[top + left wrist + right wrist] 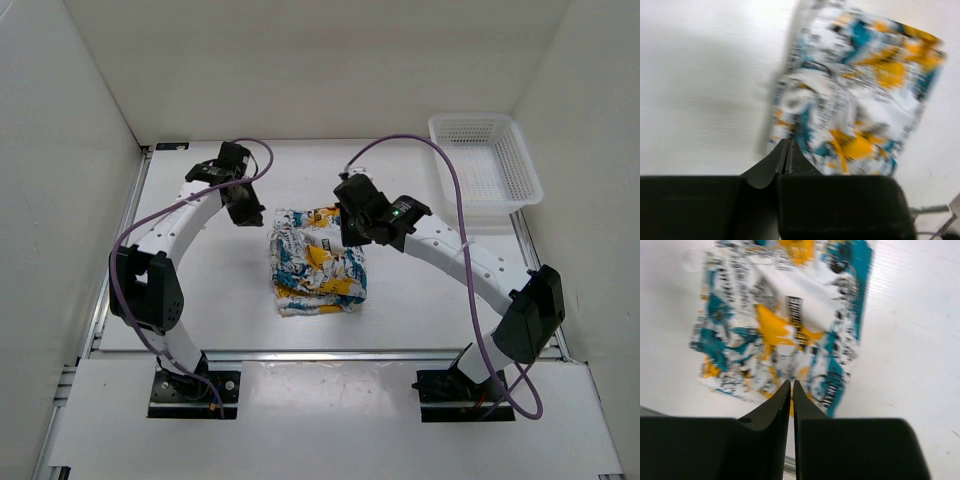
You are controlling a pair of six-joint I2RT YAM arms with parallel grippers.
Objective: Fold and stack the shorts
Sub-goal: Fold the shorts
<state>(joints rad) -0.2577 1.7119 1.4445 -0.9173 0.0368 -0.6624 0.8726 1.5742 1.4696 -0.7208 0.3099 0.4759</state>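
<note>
The shorts (pixel 315 265) lie folded in a compact rectangle at the middle of the table, white with a teal, yellow-orange and black print. My left gripper (pixel 246 212) hovers just off their far left corner, shut and empty. My right gripper (pixel 352 232) hovers over their far right corner, shut and empty. In the left wrist view the shorts (pixel 855 95) lie ahead and to the right of the closed gripper (pixel 788 143). In the right wrist view the shorts (pixel 785 320) lie ahead of the closed gripper (pixel 791 383), which holds no fabric.
A white plastic mesh basket (pixel 485 170) stands at the back right of the table. White walls enclose the table on the left, back and right. The arm bases sit at the near edge.
</note>
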